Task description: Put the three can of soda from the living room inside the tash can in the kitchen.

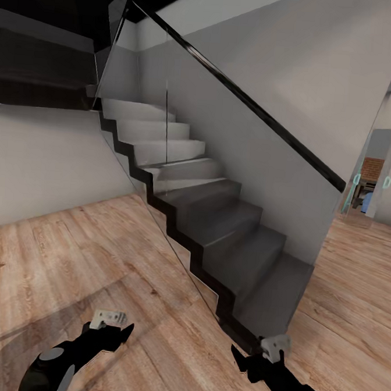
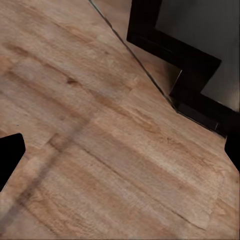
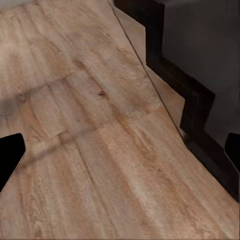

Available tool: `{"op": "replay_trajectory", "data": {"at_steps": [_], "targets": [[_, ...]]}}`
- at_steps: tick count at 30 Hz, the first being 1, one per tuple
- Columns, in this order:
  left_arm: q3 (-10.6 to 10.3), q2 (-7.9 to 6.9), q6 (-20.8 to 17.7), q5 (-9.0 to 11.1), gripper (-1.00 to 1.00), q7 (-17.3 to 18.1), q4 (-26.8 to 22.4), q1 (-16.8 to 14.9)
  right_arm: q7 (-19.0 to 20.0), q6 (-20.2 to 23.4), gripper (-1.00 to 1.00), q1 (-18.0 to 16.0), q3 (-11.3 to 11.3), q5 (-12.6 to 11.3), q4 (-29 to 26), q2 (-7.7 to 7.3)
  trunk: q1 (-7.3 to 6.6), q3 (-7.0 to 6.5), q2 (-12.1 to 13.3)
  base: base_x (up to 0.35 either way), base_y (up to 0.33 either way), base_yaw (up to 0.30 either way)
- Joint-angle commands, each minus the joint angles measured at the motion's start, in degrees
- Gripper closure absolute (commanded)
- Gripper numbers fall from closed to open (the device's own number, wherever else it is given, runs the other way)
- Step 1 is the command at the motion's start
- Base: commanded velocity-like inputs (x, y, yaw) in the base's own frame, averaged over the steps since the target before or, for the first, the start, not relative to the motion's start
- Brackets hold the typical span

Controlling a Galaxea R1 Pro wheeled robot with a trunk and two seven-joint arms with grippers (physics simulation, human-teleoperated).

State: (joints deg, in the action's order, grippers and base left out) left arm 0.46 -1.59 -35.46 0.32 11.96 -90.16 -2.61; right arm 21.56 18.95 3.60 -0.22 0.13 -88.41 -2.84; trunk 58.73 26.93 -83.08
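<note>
Pincers (image 1: 109,325) (image 1: 264,351) hang open, empty, facing the glass-sided staircase (image 1: 217,220)

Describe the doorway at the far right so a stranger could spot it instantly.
Start at the grey staircase rising from the wood floor. Follow its black handrail down to the lower end; just right stands the narrow doorway, alone in showing red brick and something blue beyond.

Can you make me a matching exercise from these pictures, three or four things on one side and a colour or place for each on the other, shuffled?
Things:
1. staircase steps
2. handrail
3. floor
4. doorway

Descriptions:
A. warm wood planks
B. far right of the head view, brick behind it
C. grey, climbing toward the upper left
D. thin black bar sloping along the glass panel

Pairs: 1-C, 2-D, 3-A, 4-B
</note>
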Motion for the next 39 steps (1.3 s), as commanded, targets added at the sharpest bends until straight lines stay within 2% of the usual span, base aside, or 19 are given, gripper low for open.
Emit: {"op": "replay_trajectory", "data": {"at_steps": [1, 4, 9, 11, 12, 15, 16, 17, 25, 30, 31, 39], "targets": [[0.0, -0.02, -0.14, 0.0, -1.0, -0.04, -0.22, -0.4, 0.23, 0.19, -1.0, -0.26, -0.03, 0.01, -0.52, 0.02, 0.0, 0.0, 0.0, 0.0, 0.0, 0.0], [-0.01, 0.07, -0.37, 0.01, -1.0, -0.15, -0.63, -1.6, 0.84, 0.0, -1.0, -1.77, 0.01, -0.16, -1.47, 0.05, 0.0, 0.0, 0.0, 0.0, 0.0, 0.0], [-0.18, 0.2, 1.86, 0.01, -1.0, -0.15, -0.93, -3.58, 3.5, -4.77, -1.0, -6.07, 0.11, -0.47, -2.31, 0.71, 0.0, 0.0, 0.0, 0.0, 0.0, 0.0], [-0.26, 0.19, 6.24, -0.27, -1.0, -0.25, 0.16, -3.83, 3.61, -5.68, -1.0, -7.08, 0.03, -0.53, -2.17, 0.75, 0.0, 0.0, 0.0, 0.0, 0.0, 0.0], [-0.26, 0.14, 12.21, -0.53, -1.0, -0.41, 1.5, -3.9, 3.68, -6.69, -1.0, -7.66, -0.09, -0.55, -1.5, 0.51, 0.0, 0.0, 0.0, 0.0, 0.0, 0.0], [-0.33, 0.04, 18.65, -0.6, -1.0, -0.48, 2.9, -3.79, 3.83, -8.65, -1.0, -7.78, -0.17, -0.31, -0.5, 0.3, 0.0, 0.0, 0.0, 0.0, 0.0, 0.0], [-0.47, 0.11, 23.15, -0.63, -1.0, -0.48, 2.75, -3.07, 3.89, -11.03, -1.0, -7.68, -0.25, -0.37, 0.5, 0.17, 0.0, 0.0, 0.0, 0.0, 0.0, 0.0], [-0.47, 0.13, 25.05, -0.72, -1.0, -0.5, 2.65, -2.33, 4.0, -12.06, -1.0, -7.6, -0.19, -0.39, 0.76, 0.23, 0.0, 0.0, 0.0, 0.0, 0.0, 0.0], [-0.21, -0.13, 28.14, -0.69, -1.0, -0.68, 3.87, -0.75, 3.8, -14.07, -1.0, -6.58, 0.67, 0.04, 1.07, 0.87, 0.0, 0.0, 0.0, 0.0, 0.0, 0.0], [-0.08, -0.21, 30.41, -0.47, -1.0, -0.77, 7.77, -0.52, 3.65, -14.32, -1.0, -6.31, 1.0, 0.12, 1.49, 0.97, 0.0, 0.0, 0.0, 0.0, 0.0, 0.0], [-0.04, -0.14, 32.88, -0.52, -1.0, -0.79, 10.3, -0.49, 3.49, -14.36, -1.0, -6.26, 1.13, 0.15, 1.89, 1.0, 0.0, 0.0, 0.0, 0.0, 0.0, 0.0], [-0.03, -0.09, 34.0, -0.52, -1.0, -0.94, 12.46, -0.59, 3.34, -14.38, -1.0, -6.24, 1.05, -0.46, 2.3, 1.07, 0.0, 0.0, 0.0, 0.0, 0.0, 0.0]]}}
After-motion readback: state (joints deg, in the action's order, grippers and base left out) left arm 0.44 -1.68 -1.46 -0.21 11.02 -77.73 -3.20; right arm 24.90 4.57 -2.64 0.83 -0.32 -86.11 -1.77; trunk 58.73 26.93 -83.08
